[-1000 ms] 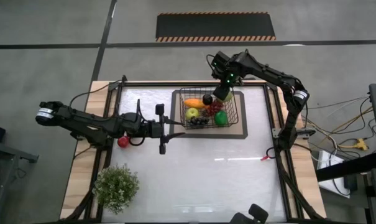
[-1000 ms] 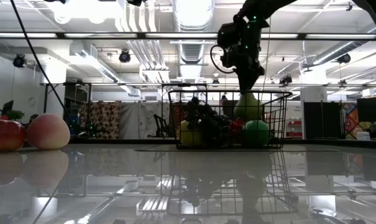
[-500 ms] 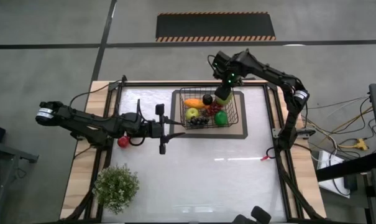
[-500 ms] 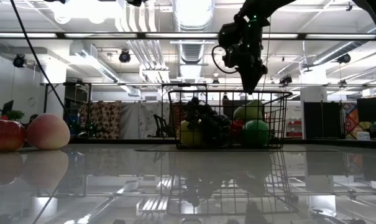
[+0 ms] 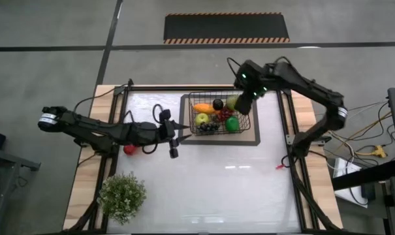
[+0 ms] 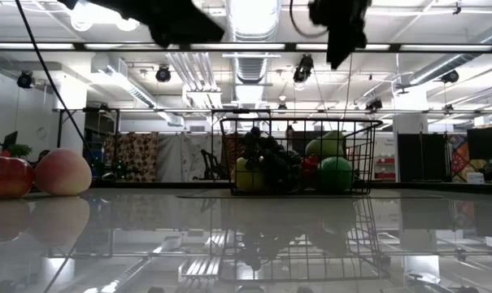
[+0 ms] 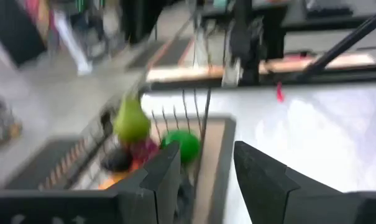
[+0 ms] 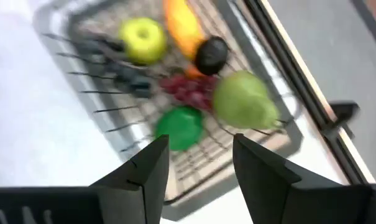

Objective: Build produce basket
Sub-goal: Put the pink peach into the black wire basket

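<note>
Black wire mesh forms the basket, which sits on a dark mat near the table's far edge and holds a green pear, green apples, an orange mango, a dark plum and grapes. Above its far right corner the right gripper hangs spread and empty. Just left of the basket, the left gripper is spread too.
</note>
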`<action>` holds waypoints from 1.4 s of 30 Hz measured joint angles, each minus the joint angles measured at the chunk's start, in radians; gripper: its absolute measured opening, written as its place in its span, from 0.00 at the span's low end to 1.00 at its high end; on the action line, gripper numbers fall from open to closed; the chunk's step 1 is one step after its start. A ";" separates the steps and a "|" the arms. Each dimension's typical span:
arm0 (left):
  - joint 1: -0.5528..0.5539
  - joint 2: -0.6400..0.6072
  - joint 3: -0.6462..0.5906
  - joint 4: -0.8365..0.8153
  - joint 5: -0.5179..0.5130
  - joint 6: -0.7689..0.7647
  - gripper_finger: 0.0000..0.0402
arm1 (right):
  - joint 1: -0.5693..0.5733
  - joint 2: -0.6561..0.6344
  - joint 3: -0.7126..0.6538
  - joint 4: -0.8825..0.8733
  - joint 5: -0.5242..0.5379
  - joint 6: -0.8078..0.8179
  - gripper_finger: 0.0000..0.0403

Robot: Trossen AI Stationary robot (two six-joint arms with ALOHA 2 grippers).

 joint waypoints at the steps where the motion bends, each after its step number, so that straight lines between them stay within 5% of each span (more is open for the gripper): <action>1: 0.000 0.005 0.000 -0.034 -0.017 -0.049 0.34 | 0.032 -0.026 -0.013 0.013 0.000 0.010 0.41; 6: 0.010 0.024 0.010 -0.233 -0.081 -0.316 0.33 | 0.203 -0.172 -0.137 0.156 0.008 0.053 0.41; 11: 0.061 0.023 0.055 -0.601 -0.092 -0.641 0.33 | 0.344 -0.308 -0.305 0.310 0.008 0.086 0.41; 20: 0.139 0.049 0.120 -1.105 -0.096 -1.081 0.33 | 0.472 -0.467 -0.598 0.558 0.011 0.110 0.41; 42: 0.139 0.043 0.115 -1.291 0.189 -1.265 0.38 | 0.527 -0.523 -1.047 1.105 0.008 0.046 0.39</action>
